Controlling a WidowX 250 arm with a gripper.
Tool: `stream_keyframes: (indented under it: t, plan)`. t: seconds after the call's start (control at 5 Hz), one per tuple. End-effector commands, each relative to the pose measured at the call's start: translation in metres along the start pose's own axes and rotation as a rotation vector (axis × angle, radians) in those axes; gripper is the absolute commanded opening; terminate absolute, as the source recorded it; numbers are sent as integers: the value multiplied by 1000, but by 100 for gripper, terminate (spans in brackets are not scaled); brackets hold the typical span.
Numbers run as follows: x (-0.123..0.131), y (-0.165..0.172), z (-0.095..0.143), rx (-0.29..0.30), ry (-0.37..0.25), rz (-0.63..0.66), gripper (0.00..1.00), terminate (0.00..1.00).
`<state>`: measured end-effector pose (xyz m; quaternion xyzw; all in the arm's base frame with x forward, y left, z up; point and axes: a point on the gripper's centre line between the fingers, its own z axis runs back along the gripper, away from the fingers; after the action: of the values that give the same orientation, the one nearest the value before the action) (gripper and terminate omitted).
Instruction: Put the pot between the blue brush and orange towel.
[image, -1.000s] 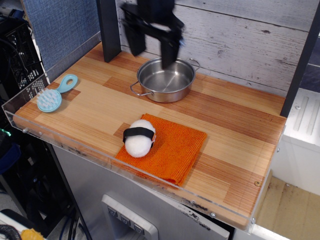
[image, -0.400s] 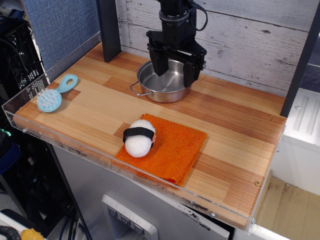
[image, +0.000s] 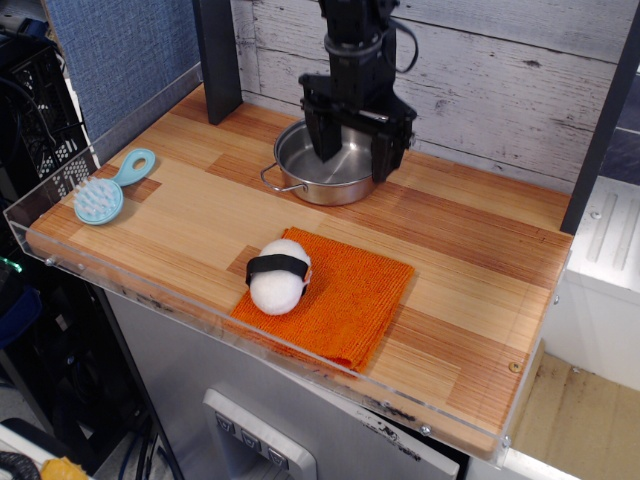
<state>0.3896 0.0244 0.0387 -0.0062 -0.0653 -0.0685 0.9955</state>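
My gripper (image: 357, 154), jaws apart, straddles the right rim of the pot (image: 325, 168) at the back of the table (image: 480, 300). For a sound grasp, I should seat one finger inside the wall before closing, then carry it toward the gap between the blue brush (image: 110, 189) and the orange towel (image: 345, 297).

Pot (image: 318, 172): shiny silver steel, grey reflections inside. Brush (image: 109, 190): pale blue with whitish bristles. Towel (image: 340, 295): bright orange, fine ribbed texture. Rice ball (image: 279, 275): white, single black band across top. Claw (image: 356, 150): matte black. Counter (image: 470, 290): striped wood planks, light tan alternating with reddish brown. Back wall (image: 500, 70): whitewashed grey boards, dark knots. Side panel (image: 120, 50): blue fabric.
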Motion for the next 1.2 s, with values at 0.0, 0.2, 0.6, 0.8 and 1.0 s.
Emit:
stream_keyframes:
  t: [0.0, 0.2, 0.6, 0.8, 1.0]
  plan:
    - [10, -3, 4, 12, -31, 6, 100, 0]
    - [9, -3, 2, 16, -26, 7, 100, 0]
    - [8, 3, 5, 21, -34, 33, 0, 0]
    - [8, 4, 7, 20, -33, 36, 0, 0]
    - [11, 5, 10, 15, -44, 37, 0, 0]
